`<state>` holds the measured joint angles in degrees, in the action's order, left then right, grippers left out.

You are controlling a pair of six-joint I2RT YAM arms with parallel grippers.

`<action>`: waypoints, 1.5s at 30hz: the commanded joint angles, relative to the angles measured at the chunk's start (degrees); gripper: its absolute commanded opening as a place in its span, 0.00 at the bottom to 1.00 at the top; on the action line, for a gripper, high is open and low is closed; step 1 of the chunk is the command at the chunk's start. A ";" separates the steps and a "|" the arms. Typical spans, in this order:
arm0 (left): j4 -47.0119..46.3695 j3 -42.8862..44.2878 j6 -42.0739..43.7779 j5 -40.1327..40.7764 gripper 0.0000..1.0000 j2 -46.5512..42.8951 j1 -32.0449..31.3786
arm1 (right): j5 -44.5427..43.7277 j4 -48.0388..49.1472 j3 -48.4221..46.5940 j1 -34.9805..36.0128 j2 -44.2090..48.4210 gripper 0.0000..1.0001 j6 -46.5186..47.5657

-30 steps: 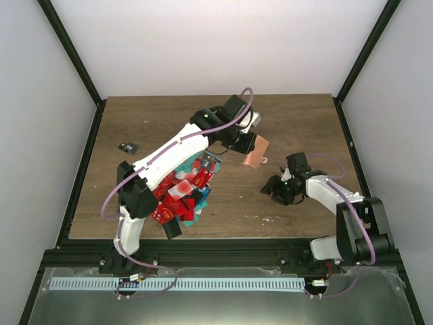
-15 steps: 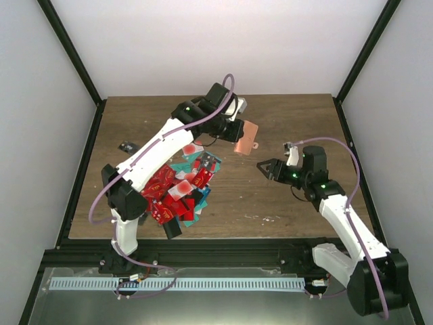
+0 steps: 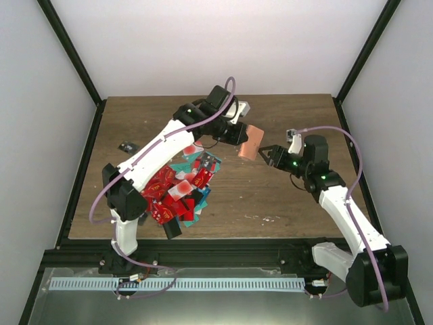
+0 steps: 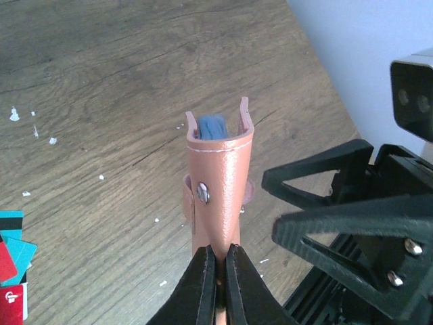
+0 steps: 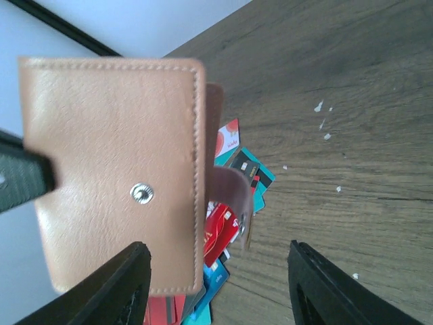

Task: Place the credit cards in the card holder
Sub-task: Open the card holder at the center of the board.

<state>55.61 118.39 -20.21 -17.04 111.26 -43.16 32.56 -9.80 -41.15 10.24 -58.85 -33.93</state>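
Left gripper (image 4: 218, 256): we see it clamped on the card holder (image 4: 220, 179).
Right gripper (image 5: 220, 271): jaws apart, facing the card holder.
Around: credit cards (image 3: 177, 193) heaped under the left arm (image 3: 162, 145).

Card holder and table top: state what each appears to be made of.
Card holder: leather or imitation leather, salmon-tan, matte; fine grain, a stitched edge and a shiny metal snap stud show. Table top: wood or wood-look laminate, dark brown, matte; long grain lines show, but which one cannot be told.
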 commanded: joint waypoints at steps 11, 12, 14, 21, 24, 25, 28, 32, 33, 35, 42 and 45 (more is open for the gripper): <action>-2.09 -0.25 -1.49 -3.83 0.04 -4.10 -0.15 | -5.16 -2.70 -4.32 -0.36 -3.49 0.41 0.02; -2.05 -0.38 -1.50 -4.02 0.04 -4.16 -0.14 | -4.71 -2.43 -4.42 -0.32 -3.58 0.41 0.01; -2.09 -0.67 -1.50 -3.99 0.04 -4.42 -0.18 | -4.12 -1.96 -4.53 -0.32 -3.69 0.41 -0.01; -2.33 -1.05 -1.55 -4.44 0.04 -4.53 -0.20 | -0.27 0.11 -5.00 -0.34 -4.41 0.43 1.58; -2.59 -1.07 -1.68 -4.73 0.04 -4.60 -0.18 | 0.94 0.47 -5.10 -0.38 -5.00 0.39 2.03; -2.61 -1.03 -1.68 -4.76 0.04 -4.62 -0.17 | 1.38 0.48 -5.12 -0.37 -5.23 0.36 2.23; -2.66 -1.10 -1.68 -4.76 0.04 -4.54 -0.24 | 2.92 0.75 -4.98 -0.35 -6.08 0.25 2.33; -2.76 -1.89 -1.66 -5.09 0.04 -4.53 -0.25 | 3.91 1.30 -4.58 -0.40 -6.34 0.15 2.25; -3.04 -2.36 -1.63 -5.17 0.04 -4.69 -0.23 | 3.94 1.50 -4.37 -0.40 -6.15 0.11 2.17; -3.73 -3.75 -1.76 -5.20 0.04 -5.22 -0.22 | 3.90 1.47 -4.21 -0.39 -5.75 0.04 2.16; -9.23 -12.23 -2.84 -6.65 0.04 -6.18 -0.19 | 3.43 -5.75 -3.23 -0.35 -4.39 0.01 1.78; -13.08 -18.08 -3.44 -7.87 0.04 -6.28 -0.22 | 2.96 -10.41 -1.17 -0.38 -4.17 0.01 1.25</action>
<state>47.81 106.19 -22.50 -22.28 106.50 -43.16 35.70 -13.98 -43.42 10.20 -64.14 -32.21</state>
